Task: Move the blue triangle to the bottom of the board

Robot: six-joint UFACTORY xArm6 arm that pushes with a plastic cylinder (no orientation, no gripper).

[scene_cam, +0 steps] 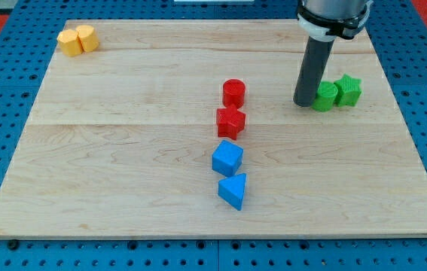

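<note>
Blue triangle (pixel 233 190) sits lower centre, just below the blue cube (pixel 227 158), with some bare board (pixel 123 196) under it. My tip (pixel 303 103) is way off upper right, touching the green blocks (pixel 324 97). No claw here, only a rod. Basically nothing done yet.

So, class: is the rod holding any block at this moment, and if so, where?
Nothing is held. My tip sits beside the green blocks, far from the blue triangle; it can only push.

four blocks run in a column at mid-table (pixel 123 150): cylinder (pixel 233 92) topmost, star (pixel 230 122), cube (pixel 227 158), then triangle (pixel 233 191) nearest the view's bottom.
</note>
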